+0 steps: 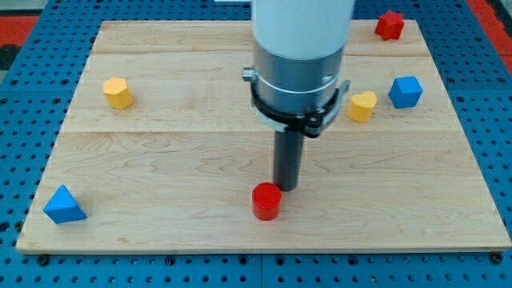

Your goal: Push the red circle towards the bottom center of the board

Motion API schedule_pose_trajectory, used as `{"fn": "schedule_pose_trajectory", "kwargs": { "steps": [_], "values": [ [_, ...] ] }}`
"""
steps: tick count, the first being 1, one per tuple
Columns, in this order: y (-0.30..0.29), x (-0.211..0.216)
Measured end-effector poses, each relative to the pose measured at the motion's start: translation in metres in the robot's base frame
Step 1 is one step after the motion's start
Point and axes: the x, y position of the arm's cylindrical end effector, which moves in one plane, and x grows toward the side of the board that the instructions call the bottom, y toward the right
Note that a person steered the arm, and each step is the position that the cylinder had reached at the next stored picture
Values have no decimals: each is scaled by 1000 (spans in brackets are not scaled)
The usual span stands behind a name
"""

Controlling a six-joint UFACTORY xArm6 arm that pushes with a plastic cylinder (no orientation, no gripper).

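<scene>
The red circle (266,201) is a short red cylinder near the bottom centre of the wooden board (160,160). My tip (286,187) stands just above and to the right of it, touching or almost touching its upper right edge. The arm's white and grey body rises above the rod and hides the board's top centre.
A yellow hexagon block (118,93) lies at the left. A blue triangle block (64,206) lies at the bottom left. A yellow heart block (362,106) and a blue block (406,92) lie at the right. A red block (390,25) lies at the top right.
</scene>
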Motion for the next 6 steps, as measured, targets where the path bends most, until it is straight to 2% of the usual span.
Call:
{"fn": "schedule_pose_trajectory", "kwargs": {
  "steps": [6],
  "values": [
    [-37, 18]
  ]
}}
